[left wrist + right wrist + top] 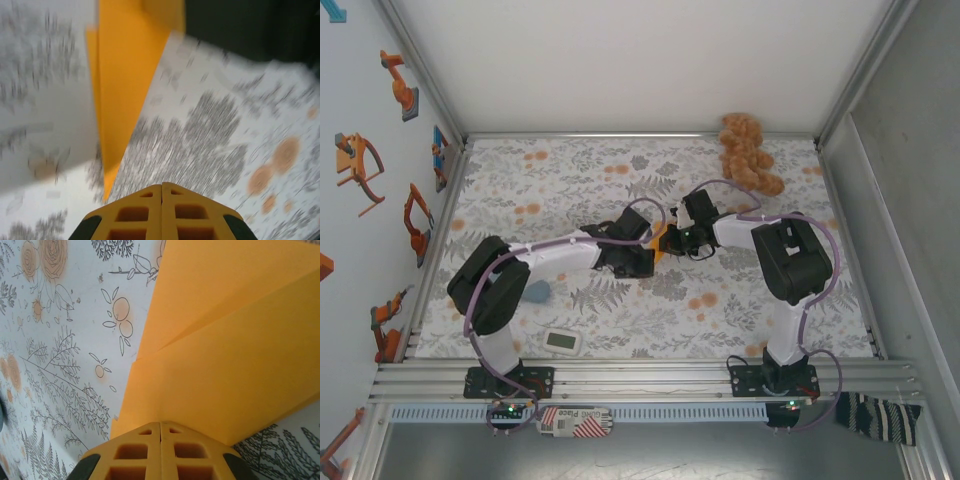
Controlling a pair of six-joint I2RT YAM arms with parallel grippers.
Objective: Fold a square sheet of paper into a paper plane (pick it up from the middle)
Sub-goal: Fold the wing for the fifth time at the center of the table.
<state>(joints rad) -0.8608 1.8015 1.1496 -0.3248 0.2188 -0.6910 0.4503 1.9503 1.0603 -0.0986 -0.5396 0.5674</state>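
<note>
The bright orange sheet of paper (661,243) lies folded on the flowered cloth at the table's middle, between the two grippers. In the left wrist view the paper (125,90) narrows to a point that ends just left of my left gripper (161,186). That gripper is shut with nothing between its fingers, and the view is blurred. In the right wrist view the paper (225,340) shows overlapping layers and slanted creases. My right gripper (160,423) is shut, its tips right at the paper's near edge. From above, the left gripper (642,256) and right gripper (677,240) flank the paper.
A tan plush toy (748,152) sits at the back right of the cloth (720,300). A small white device (563,342) and a blue-grey object (536,291) lie near the left arm's base. Metal frame walls bound the table.
</note>
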